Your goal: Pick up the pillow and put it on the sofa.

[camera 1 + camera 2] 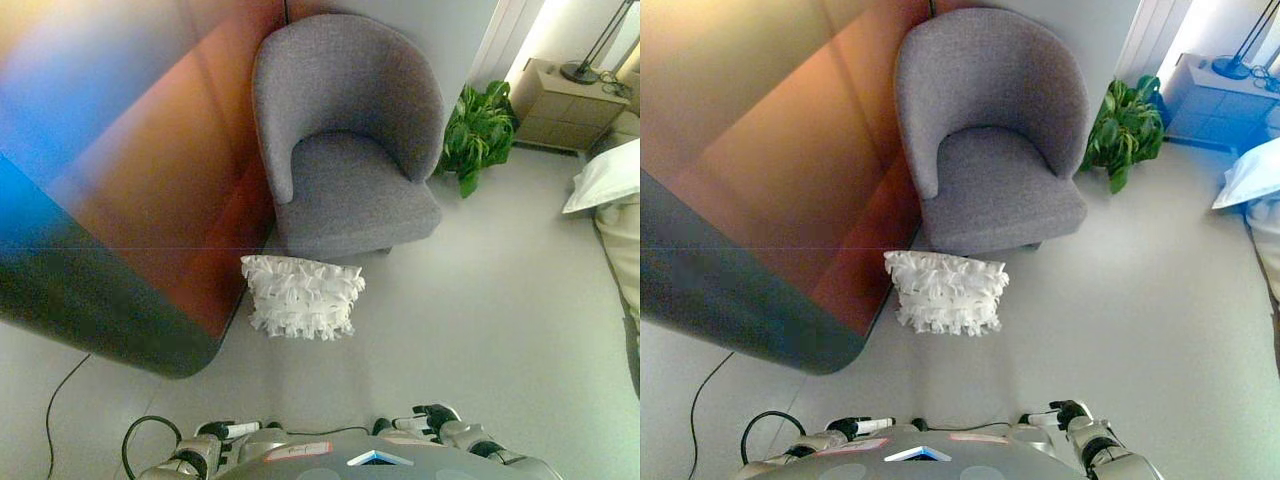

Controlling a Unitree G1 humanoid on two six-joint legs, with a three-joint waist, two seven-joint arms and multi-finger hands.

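A white ruffled pillow (pixel 303 296) lies on the pale floor, just in front of the grey armchair (pixel 350 140) and touching the base of the wall panel on its left. The armchair's seat (pixel 998 180) has nothing on it. Both my hands sit low at the bottom edge of the views, well short of the pillow. My left hand (pixel 222 432) is at the lower left and my right hand (pixel 425 417) at the lower right. Each has relaxed fingers and holds nothing.
A reddish wood wall panel (pixel 170 170) with a dark curved base (pixel 110 310) fills the left side. A green potted plant (pixel 478 130) stands right of the armchair. At the far right are a bedside cabinet (pixel 560 105) with a lamp and a bed edge (pixel 612 190).
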